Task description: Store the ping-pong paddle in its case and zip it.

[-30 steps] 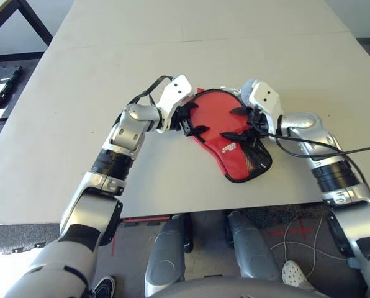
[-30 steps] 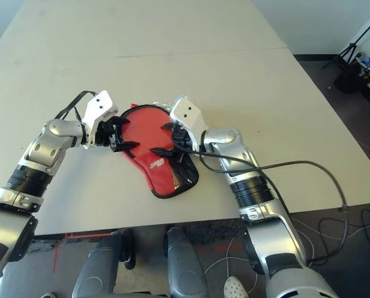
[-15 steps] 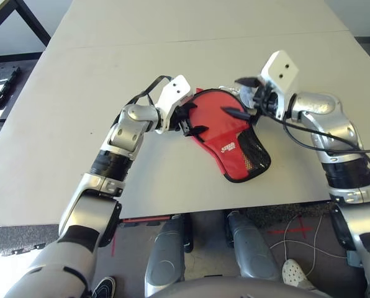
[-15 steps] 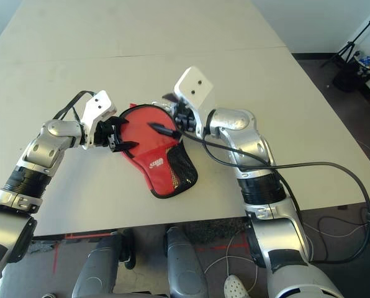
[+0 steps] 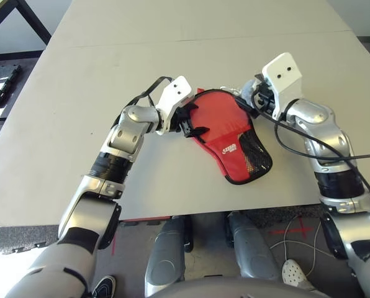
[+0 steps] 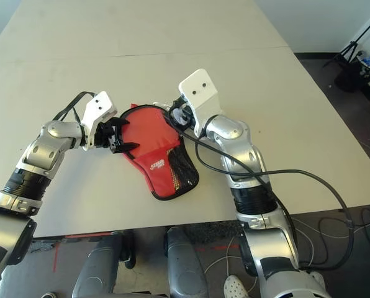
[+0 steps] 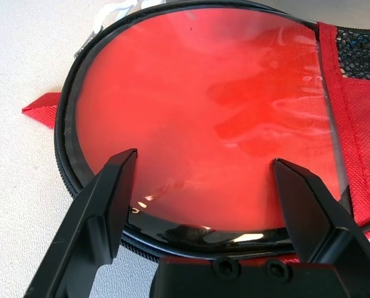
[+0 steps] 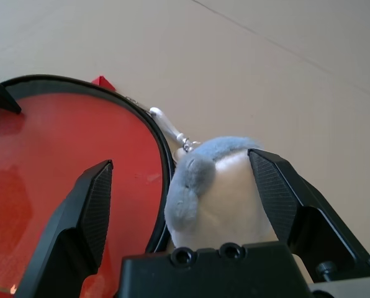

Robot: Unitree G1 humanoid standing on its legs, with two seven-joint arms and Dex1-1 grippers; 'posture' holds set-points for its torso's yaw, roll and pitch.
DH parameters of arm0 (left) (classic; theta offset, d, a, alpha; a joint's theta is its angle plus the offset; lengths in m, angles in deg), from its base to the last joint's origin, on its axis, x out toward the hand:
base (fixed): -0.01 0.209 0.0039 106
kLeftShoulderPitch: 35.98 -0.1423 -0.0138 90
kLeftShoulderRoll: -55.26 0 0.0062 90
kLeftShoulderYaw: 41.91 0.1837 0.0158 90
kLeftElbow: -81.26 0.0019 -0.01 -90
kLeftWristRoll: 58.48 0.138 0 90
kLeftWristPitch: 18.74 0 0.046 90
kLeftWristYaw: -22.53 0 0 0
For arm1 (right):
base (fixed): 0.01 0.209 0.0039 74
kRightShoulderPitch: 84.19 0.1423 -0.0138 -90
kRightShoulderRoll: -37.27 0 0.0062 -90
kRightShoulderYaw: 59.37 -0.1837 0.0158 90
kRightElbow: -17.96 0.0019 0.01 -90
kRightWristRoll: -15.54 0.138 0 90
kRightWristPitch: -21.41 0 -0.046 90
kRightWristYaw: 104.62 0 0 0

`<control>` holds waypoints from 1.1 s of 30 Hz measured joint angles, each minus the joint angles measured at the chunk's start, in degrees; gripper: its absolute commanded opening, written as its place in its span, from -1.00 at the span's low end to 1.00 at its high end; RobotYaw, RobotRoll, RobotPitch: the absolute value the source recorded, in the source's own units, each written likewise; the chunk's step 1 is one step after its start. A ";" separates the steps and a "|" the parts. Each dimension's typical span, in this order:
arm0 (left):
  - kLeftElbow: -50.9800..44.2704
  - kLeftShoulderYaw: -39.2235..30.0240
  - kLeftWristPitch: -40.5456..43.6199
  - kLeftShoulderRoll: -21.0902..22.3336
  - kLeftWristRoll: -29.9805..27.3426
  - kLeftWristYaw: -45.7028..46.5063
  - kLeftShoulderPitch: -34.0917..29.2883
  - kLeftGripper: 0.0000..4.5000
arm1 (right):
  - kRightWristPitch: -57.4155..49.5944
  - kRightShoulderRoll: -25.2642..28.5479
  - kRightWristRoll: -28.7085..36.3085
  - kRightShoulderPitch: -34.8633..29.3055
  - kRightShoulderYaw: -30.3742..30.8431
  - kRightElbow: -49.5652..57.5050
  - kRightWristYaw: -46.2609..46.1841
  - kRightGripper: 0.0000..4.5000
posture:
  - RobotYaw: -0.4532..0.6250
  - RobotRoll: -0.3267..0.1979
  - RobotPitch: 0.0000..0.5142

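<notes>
Case lies flat near the table's front edge, red paddle face visible under its clear half, zipper edging apparently closed. Left gripper, jaws spread, sits unchanged at the round end's 9 o'clock. Right gripper, jaws spread and empty, has lifted off the case to its 2 o'clock, over the plush toy. Judgement: release done, task near complete.
</notes>
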 measured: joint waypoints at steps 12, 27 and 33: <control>-0.27 0.18 0.31 -0.01 0.01 0.05 0.12 1.00 | 3.49 -1.36 -1.22 2.31 1.07 -8.51 -2.16 0.71 | -0.25 0.25 0.03; -1.13 0.85 0.15 -0.03 -0.13 -0.28 0.04 1.00 | 5.35 3.13 -1.61 2.59 0.89 -9.18 -0.80 -0.99 | -0.28 0.25 0.02; -1.75 1.20 -0.03 -0.04 -0.10 -0.69 -0.05 1.00 | 5.62 8.29 -1.19 4.01 0.54 -9.36 3.37 -0.99 | -0.28 0.25 0.02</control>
